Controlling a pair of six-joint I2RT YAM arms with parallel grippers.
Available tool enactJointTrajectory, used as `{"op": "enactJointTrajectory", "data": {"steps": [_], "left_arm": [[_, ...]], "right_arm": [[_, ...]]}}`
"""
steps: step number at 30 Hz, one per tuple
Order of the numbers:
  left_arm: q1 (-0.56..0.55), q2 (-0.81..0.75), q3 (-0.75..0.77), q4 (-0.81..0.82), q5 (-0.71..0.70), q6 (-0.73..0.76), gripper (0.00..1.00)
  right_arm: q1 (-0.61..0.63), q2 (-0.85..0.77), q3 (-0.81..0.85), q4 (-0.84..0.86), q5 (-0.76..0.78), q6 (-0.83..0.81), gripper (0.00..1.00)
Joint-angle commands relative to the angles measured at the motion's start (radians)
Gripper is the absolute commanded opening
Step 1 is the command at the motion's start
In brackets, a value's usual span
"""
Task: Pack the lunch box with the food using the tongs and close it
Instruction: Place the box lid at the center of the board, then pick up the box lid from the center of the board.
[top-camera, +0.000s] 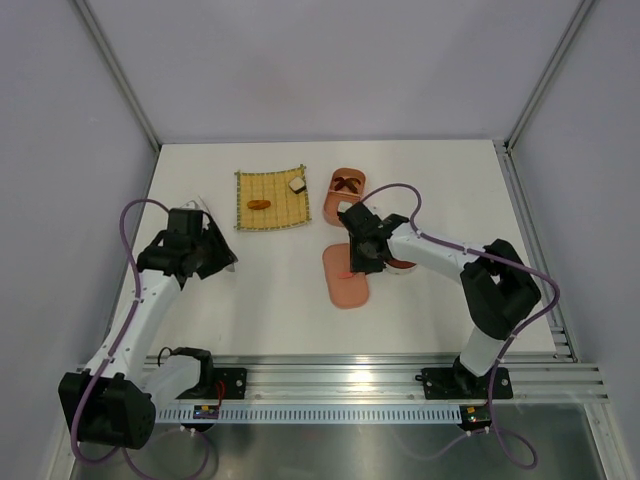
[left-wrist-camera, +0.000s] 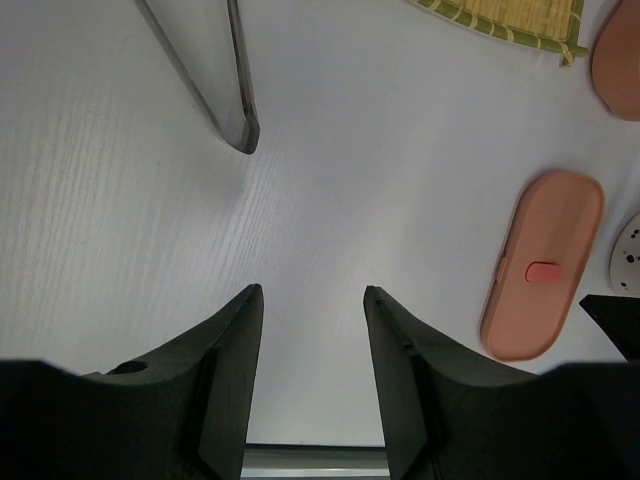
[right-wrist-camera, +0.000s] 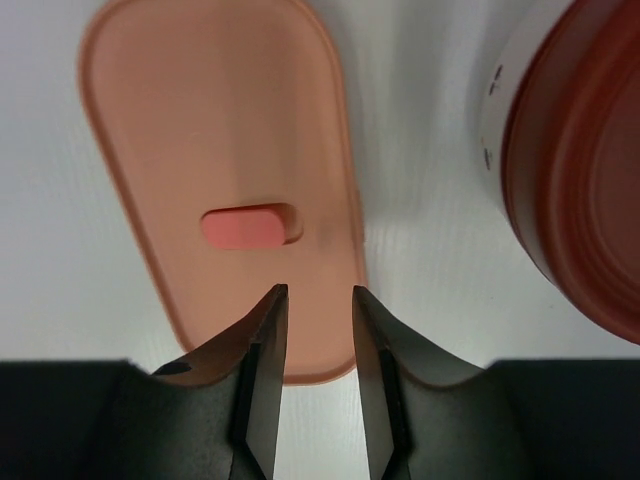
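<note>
Right gripper is hovering low over the near end of a salmon-pink oblong plastic lid. Its two black fingers are standing slightly spread, and nothing is sitting between them. That lid is lying flat on the white bench, and a small raised red tab at its middle is showing just past the fingertips. Just to the right of the lid, a round bowl, white outside and dark red inside, is sitting on the bench.

Just beyond the far end of the lid, the matching salmon-pink lunch box is standing uncovered, with a brown piece of food lying inside it. Farther left of the lid and beyond it, a yellow woven mat is carrying two more pieces, a white-and-dark block near its far right corner and an orange lump nearer its left side.

Well to the left of the lid, the left gripper is hanging over bare bench, with its black fingers spread apart and pinching nothing. Ahead of those fingers, the slim silvery tongs are lying apart from them, with the pointed tip facing back toward the left gripper.
</note>
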Motion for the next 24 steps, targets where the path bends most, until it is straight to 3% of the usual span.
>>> {"op": "enactJointTrajectory", "data": {"steps": [1,9,18,24], "left_arm": [[-0.003,0.009,-0.013,0.047,0.036,0.005,0.48],[-0.041,0.028,-0.004,0.050,0.044,0.007,0.48],[-0.106,0.045,-0.012,0.082,0.070,-0.018,0.48],[-0.178,0.098,-0.018,0.128,0.096,-0.042,0.48]], "right_arm": [[-0.048,-0.058,-0.066,0.060,-0.037,-0.012,0.38],[-0.116,-0.029,-0.141,0.158,-0.126,-0.038,0.37],[-0.117,0.009,-0.159,0.232,-0.185,-0.030,0.27],[-0.117,0.038,-0.149,0.227,-0.178,-0.035,0.27]]}}
